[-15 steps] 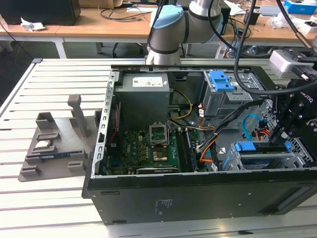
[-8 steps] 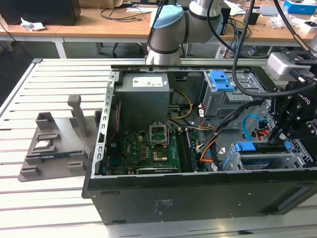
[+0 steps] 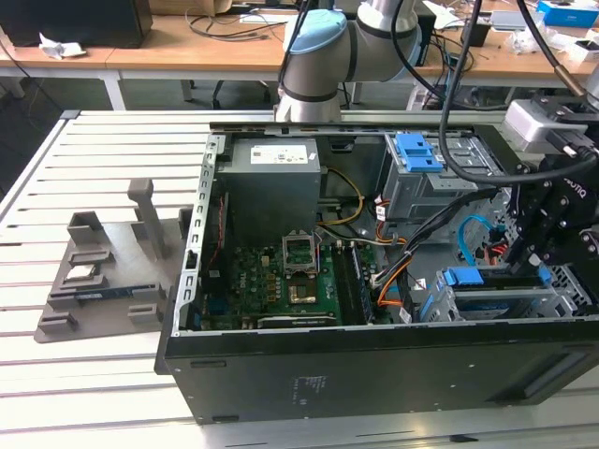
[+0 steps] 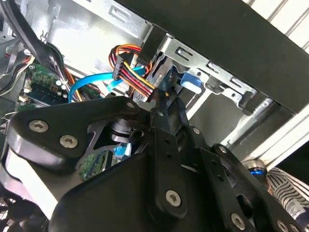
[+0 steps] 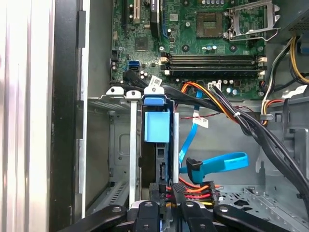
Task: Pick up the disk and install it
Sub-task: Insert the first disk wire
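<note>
Already the disk [image 5: 157, 126] stands on edge in the drive bay [image 5: 120, 145] at the case's [image 3: 374, 374] near right corner, long axis lying level along the bay; the gripper [image 5: 166, 203], directly above, appears clamped on its top edge.

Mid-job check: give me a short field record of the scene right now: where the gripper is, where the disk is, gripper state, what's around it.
gripper position: gripper down inside the open computer case, at the drive cage near the case's front wall
disk: disk stands on edge in the cage slot, its blue tab upward in the first wrist view
gripper state: fingers close around the disk's end; contact cannot be confirmed
nearby: blue data cable, red-yellow-black power cable bundle, motherboard
outside case: grey plastic stand on the slatted table
</note>
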